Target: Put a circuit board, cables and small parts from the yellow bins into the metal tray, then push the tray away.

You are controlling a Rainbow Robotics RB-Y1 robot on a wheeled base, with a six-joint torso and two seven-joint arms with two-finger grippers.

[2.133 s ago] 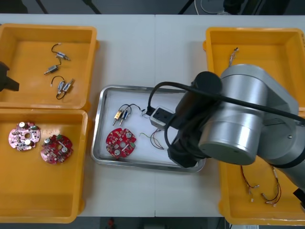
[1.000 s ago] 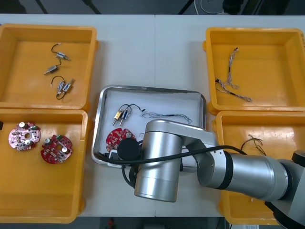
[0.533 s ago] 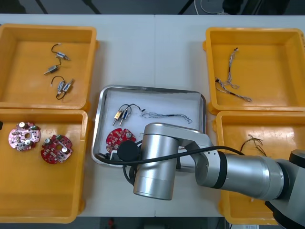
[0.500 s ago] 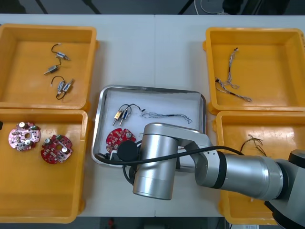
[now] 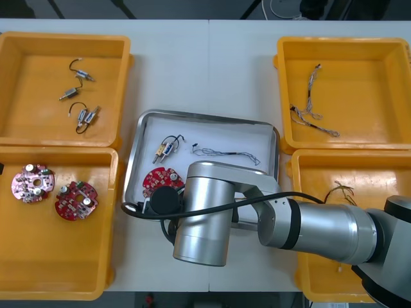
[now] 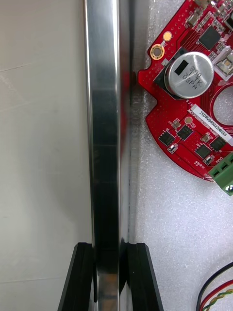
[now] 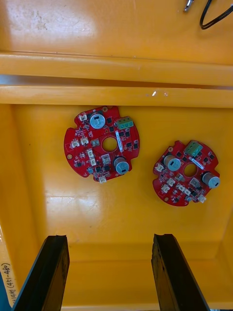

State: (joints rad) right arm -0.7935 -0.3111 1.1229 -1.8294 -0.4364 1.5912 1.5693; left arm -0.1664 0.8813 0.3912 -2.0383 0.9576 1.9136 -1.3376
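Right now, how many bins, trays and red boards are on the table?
Bins: 4
Tray: 1, right gripper clamped on its rim
Boards: 3, two in a left bin under the left gripper, one in the tray
Total: 8

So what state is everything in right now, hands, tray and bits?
Metal tray: rim clamped, white inside, loaded.
Right hand: shut on that rim.
Left hand: open, over two boards in a yellow bin.
Circuit board: flat in the tray, beside that rim.
Cable: loose in the tray.
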